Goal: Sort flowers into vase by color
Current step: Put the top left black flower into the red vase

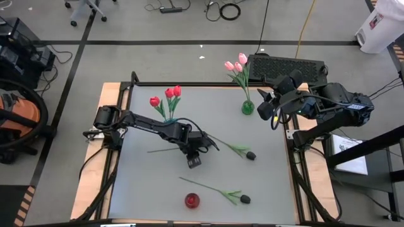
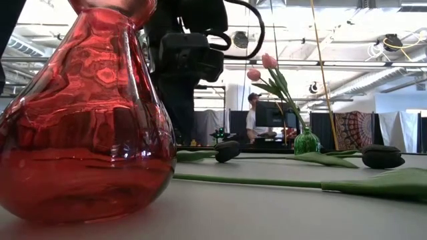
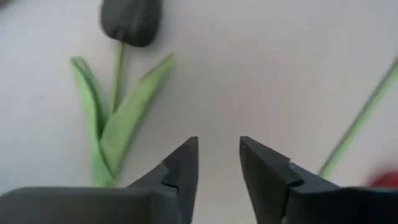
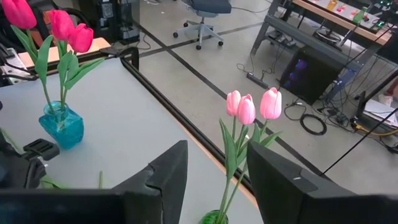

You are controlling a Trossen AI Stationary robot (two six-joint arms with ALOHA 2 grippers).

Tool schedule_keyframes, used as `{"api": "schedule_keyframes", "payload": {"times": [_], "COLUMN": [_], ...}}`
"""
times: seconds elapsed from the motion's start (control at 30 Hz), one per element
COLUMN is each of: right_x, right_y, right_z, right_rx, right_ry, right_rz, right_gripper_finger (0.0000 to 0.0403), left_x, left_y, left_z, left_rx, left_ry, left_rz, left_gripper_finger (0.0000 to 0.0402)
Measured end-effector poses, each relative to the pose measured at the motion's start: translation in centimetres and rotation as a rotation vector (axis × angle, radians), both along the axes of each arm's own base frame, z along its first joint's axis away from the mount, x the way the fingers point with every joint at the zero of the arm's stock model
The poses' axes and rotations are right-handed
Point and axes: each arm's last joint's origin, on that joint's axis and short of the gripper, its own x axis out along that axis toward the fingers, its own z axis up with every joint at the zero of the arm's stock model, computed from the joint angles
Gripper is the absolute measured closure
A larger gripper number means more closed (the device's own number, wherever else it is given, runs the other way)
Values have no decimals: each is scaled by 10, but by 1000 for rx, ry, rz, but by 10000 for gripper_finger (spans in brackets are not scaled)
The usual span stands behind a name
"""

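While the left hand point(image 1: 194, 159) hangs low over the middle of the grey surface point(image 1: 265, 176), its two fingers point(image 3: 180, 171) stand a little apart with nothing between them, as the left wrist view shows, and bare surface shows in the gap. Just beyond that hand, toward the right arm's side, one black tulip point(image 1: 250, 155) lies flat, its stem running back toward the hand; a loose green stem point(image 1: 161, 150) lies on the hand's other side, and whether it carries a head cannot be told. A second black tulip point(image 1: 244, 199) lies nearer the front edge than the hand does, close beside the red vase point(image 1: 192, 200), which holds no flower. Behind the left hand, toward the far edge, three red tulips point(image 1: 169, 94) stand upright in a blue vase point(image 4: 61, 124). Farther from the hand, at the far right part of the surface, three pink tulips point(image 1: 237, 64) stand in a green vase point(image 1: 247, 108). The right hand point(image 1: 268, 108) hovers just beside that green vase, on the side away from the left hand, its fingers point(image 4: 165, 174) parted and holding nothing, with the green stems showing in the gap between them in the right wrist view.
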Motion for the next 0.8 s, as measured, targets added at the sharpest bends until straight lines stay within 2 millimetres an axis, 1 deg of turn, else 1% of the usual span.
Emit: {"api": "schedule_keyframes", "payload": {"times": [0.1, 0.17, 0.33, 0.57, 0.67, 0.8], "right_x": [0, 0, 1, 1, 1, 1], "right_y": [0, 0, 1, 1, 1, 1], "right_z": [0, 0, 0, 0, 0, 0], "right_rx": [10, 15, 37, 48, 48, 65], "right_ry": [-12, -17, -25, -37, -37, -58], "right_rz": [-7, -9, 6, -2, -2, -15], "right_gripper_finger": [245, 245, 245, 245, 245, 245], "left_x": [0, 0, 1, -6, -8, -8], "left_y": [1, 3, 13, 32, 36, 38], "left_z": [0, 0, 0, -3, -3, -3], "left_rx": [44, 61, 84, 154, 203, 223], "left_ry": [-8, -13, -18, 52, 76, 73], "left_rz": [-19, -44, -71, -114, -147, -167], "left_gripper_finger": [250, 240, 238, 238, 238, 238]}}
